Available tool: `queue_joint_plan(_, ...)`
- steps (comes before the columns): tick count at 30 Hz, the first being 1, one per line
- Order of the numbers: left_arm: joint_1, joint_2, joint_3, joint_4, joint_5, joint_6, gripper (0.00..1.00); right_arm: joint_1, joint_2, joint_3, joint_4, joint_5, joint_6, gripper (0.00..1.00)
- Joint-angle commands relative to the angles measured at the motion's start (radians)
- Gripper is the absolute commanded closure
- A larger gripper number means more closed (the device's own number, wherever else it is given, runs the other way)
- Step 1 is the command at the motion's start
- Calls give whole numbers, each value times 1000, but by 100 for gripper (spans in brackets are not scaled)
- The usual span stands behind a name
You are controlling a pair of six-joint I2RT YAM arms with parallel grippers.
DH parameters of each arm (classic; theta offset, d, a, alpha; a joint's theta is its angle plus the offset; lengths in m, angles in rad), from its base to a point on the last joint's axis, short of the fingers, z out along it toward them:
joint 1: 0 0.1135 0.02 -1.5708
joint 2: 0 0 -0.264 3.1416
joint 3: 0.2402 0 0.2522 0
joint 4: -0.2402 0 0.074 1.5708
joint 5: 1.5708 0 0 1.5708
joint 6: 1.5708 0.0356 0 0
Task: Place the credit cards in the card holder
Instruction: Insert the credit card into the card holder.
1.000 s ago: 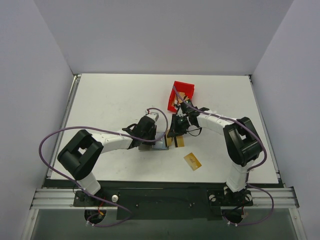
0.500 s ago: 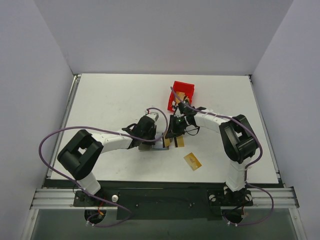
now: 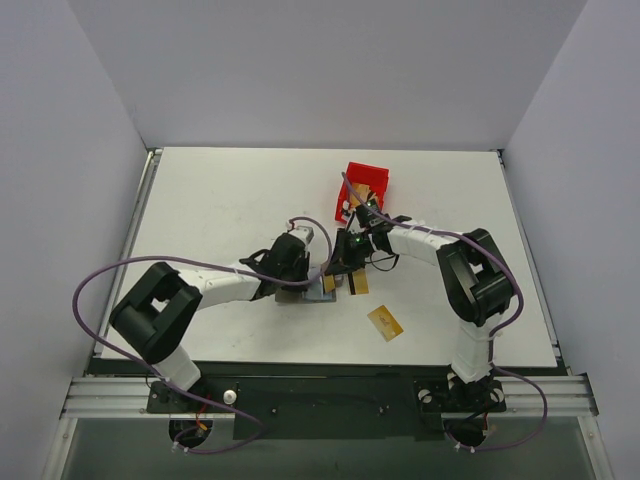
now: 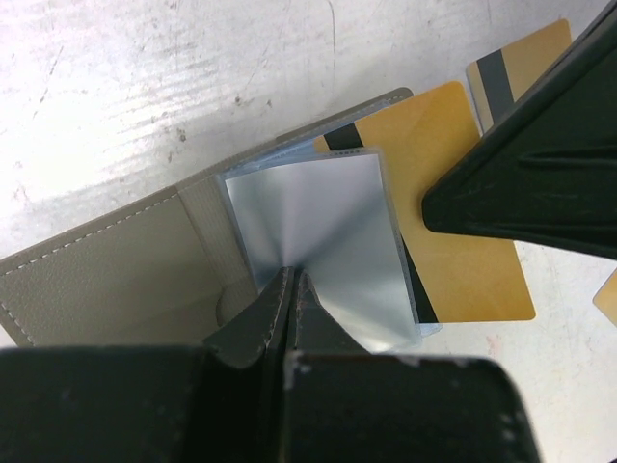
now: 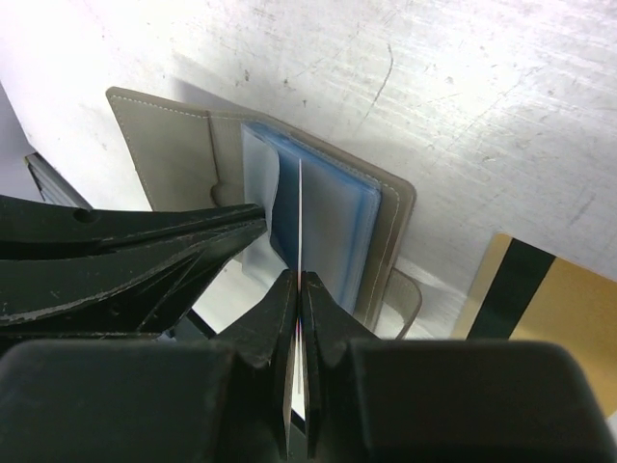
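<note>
elbows [image 3: 155, 310] out, left pincer [image 4: 291, 275] pinches card holder [image 4: 106, 280] sleeve, right pincer [image 5: 300, 280] grips card [image 4: 463, 270]

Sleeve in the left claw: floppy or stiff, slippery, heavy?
Probably floppy: the sleeve bends up from the holder where the left claw pinches it. Likely slippery, given its glossy sheen. Seemingly light: the holder lies flat beneath.
</note>
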Motion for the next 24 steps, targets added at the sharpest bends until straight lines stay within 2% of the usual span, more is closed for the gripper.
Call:
queue_joint_plan(1,10,-57,-41,0,36,-23,100,12,-7,-16,76,-60,38,100)
queue_joint_plan(15,14,-254,-70,88,11,-43,100,22,-15,-3,113,-118,89,100)
queue_joint_plan(24,36,-412,-114,45,-122,-30,100,61,-1,33,128,-115,123,100)
